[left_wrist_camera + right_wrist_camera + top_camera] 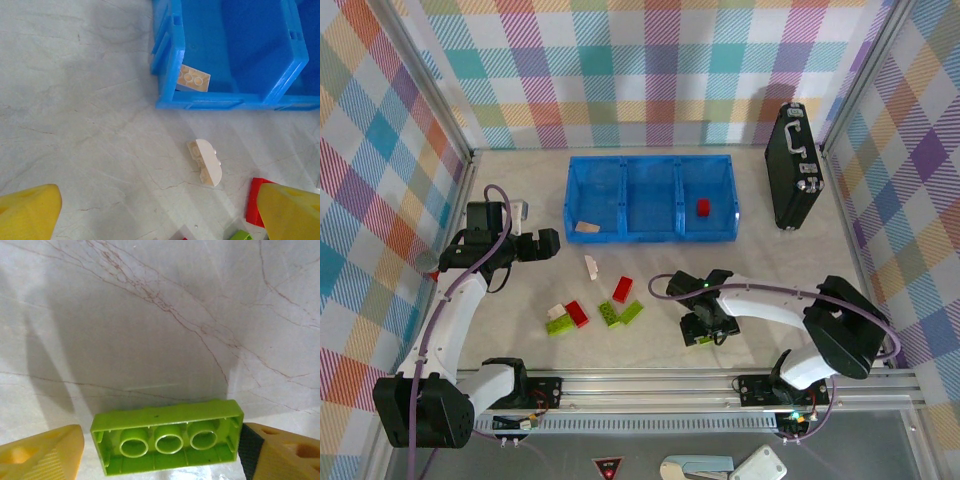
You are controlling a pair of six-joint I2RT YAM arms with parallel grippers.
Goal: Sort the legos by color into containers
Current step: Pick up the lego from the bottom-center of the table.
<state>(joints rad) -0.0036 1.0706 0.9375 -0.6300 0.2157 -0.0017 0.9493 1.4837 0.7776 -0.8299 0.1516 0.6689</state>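
Nearest the arm bases, the right tool (700,330) sits low over the pale, veined, stone-look surface (520,180). In its wrist view, yellow wedge-shaped fingers (45,452) bracket a lime brick (167,440) that shows its hollow underside and three round tubes to the camera. One finger's dark pad touches a short end of the brick, and the other finger is just beside the far end. The tool is not clenched on the brick, only framing it. The brick is hard, glossy plastic, so an uneven squeeze at its ends could let it pivot or slip out on a lift. A tool this low could also scrape the surface.

A little farther off, loose pieces lie close together, among them a loose red brick (577,313) and a flat lime piece (632,311). A careless sweep of either arm could scatter them.

Beyond these, the left tool (542,243) hangs released, its fingers wide apart and empty. Its wrist view shows a rounded cream brick (207,162) on the surface near the tray wall. That curved top could squirt out from flat fingers.

Farthest away is the opaque blue tray (650,160), which has three oblong compartments. The left one holds a sorted cream brick (587,228) and the right one a sorted red brick (703,207). The middle one looks empty and is probably meant for lime. The dividers are thin, so a brick dropped off-centre could bounce in with the wrong colour. A black hard case (794,165) stands apart on the right.
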